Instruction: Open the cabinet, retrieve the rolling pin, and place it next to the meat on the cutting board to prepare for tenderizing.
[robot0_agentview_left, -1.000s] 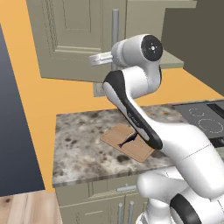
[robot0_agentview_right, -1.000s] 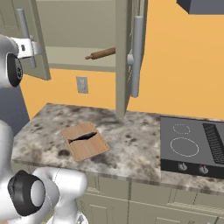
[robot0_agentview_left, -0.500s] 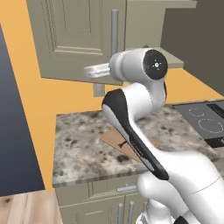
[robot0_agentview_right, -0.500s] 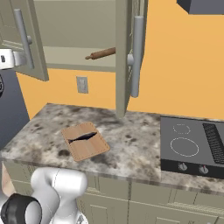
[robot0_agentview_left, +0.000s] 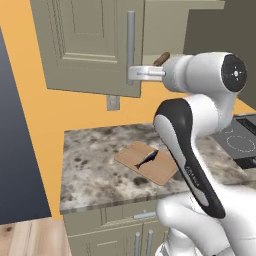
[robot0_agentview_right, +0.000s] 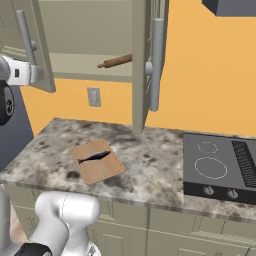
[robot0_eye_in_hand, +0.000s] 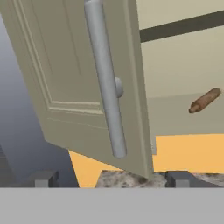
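gripper: I read the fingers as spread apart, nothing between them; it sits just short of the left door's bar handle.
left door: swung out toward me. In the left base view the hand is right at its handle.
cabinet: both doors open, interior exposed.
rolling pin: lying on the cabinet floor, right of centre, near the right door. Hand view has it to the right of the handle.
cutting board: on the counter below the cabinet, meat lying across it.
cooktop: far right, not involved.
step: I judge opening done; the retrieve is what's in hand.
next: I need to clear the left door edge, swing right into the opening, line the open fingers across the pin, then close.
risk: pin is round, may roll if nudged.
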